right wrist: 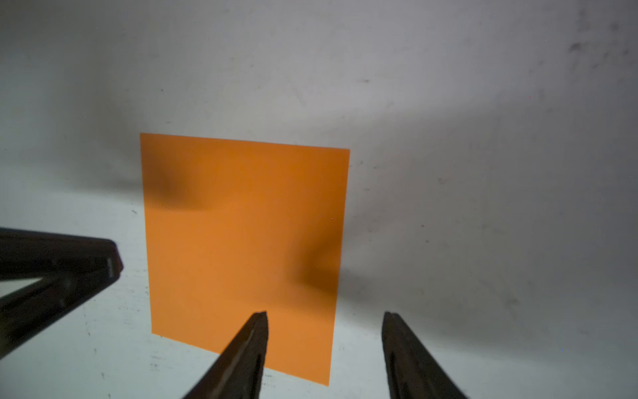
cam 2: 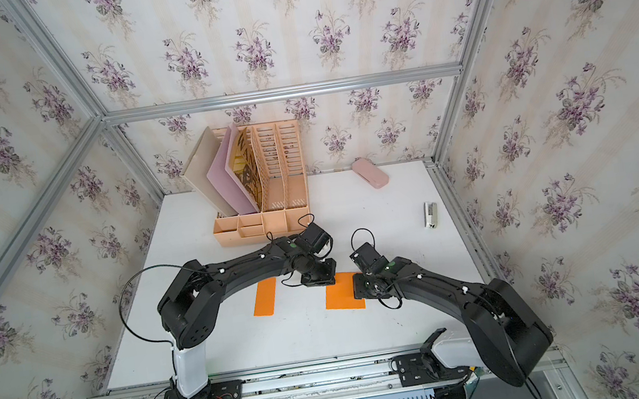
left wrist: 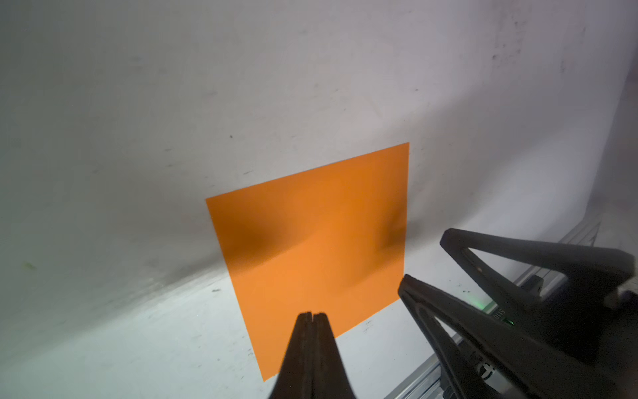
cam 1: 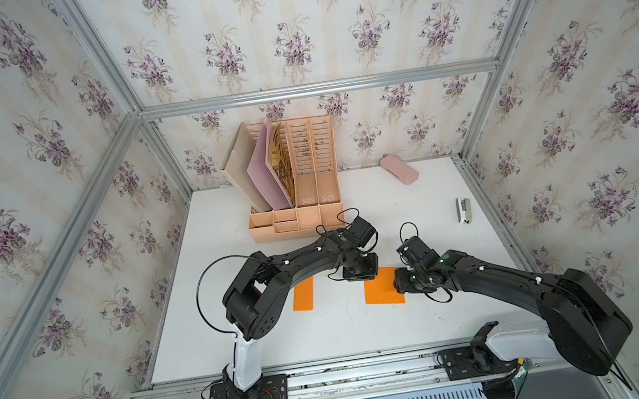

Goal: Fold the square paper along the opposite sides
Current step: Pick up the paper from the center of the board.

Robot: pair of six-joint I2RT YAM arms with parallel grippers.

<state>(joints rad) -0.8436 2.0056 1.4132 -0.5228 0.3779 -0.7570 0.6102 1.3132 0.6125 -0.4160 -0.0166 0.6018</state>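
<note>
In both top views the square orange paper [cam 1: 384, 289] [cam 2: 345, 297] lies flat near the middle of the white worktop [cam 1: 430, 320]. The left end effector [cam 1: 361, 272] hangs over its 11 o'clock corner and the right end effector [cam 1: 401, 282] over its 3 o'clock edge. From up here I can't make out how either one's fingers stand. A narrower orange sheet [cam 1: 303, 294] lies well apart at the paper's 9 o'clock. A peach file organizer [cam 1: 302, 211] stands at the worktop's 11 o'clock, a pink case [cam 1: 398, 170] at 1 o'clock and a stapler [cam 1: 463, 210] at 2 o'clock.

In the left wrist view, the left end effector [left wrist: 313, 315] has its fingers pressed together, tips over the paper [left wrist: 310, 241] close to one edge. I can't tell whether they touch it. The right end effector [left wrist: 424, 257] shows just beside a corner of the paper.

In the right wrist view, the right end effector [right wrist: 326, 312] has its fingers spread apart. One is over the paper [right wrist: 241, 224] and the other is over bare worktop just past its edge. The paper is flat and unfolded.
</note>
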